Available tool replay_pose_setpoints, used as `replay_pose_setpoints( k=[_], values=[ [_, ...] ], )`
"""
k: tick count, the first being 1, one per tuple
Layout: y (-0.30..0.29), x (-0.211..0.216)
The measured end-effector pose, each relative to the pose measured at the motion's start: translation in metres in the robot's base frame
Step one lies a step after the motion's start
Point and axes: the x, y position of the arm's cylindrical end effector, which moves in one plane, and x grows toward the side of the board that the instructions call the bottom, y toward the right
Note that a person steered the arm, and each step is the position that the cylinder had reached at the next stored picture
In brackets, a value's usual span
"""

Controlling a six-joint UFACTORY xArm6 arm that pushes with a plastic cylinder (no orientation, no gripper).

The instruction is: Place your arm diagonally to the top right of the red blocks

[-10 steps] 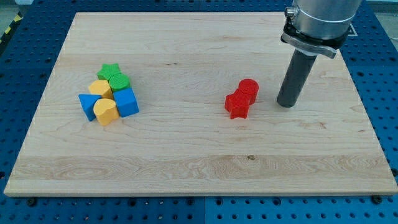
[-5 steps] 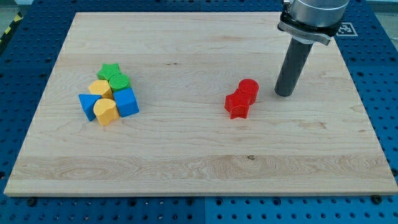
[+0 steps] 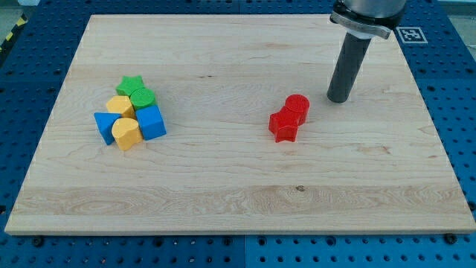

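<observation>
Two red blocks touch each other right of the board's middle: a red cylinder (image 3: 297,107) and, below-left of it, a red star-shaped block (image 3: 282,126). My tip (image 3: 340,99) rests on the board to the right of and slightly above the red cylinder, a short gap away, touching neither block. The dark rod rises from it toward the view's top right.
A cluster sits at the view's left: a green star (image 3: 132,85), a green cylinder (image 3: 143,97), a yellow block (image 3: 119,106), a yellow heart-shaped block, a blue cube (image 3: 152,122) and a blue triangle (image 3: 104,123). The wooden board (image 3: 238,208) lies on a blue perforated table.
My tip has moved toward the view's top and slightly left, from level with the red cylinder to just above its level. No block has moved.
</observation>
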Motion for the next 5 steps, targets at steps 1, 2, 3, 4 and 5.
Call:
replay_pose_setpoints(
  k=[1, 2, 3, 4, 5],
  values=[
    [0.000, -0.007],
    [0.000, -0.014],
    [0.000, -0.021],
    [0.000, -0.029],
    [0.000, -0.041]
  ],
)
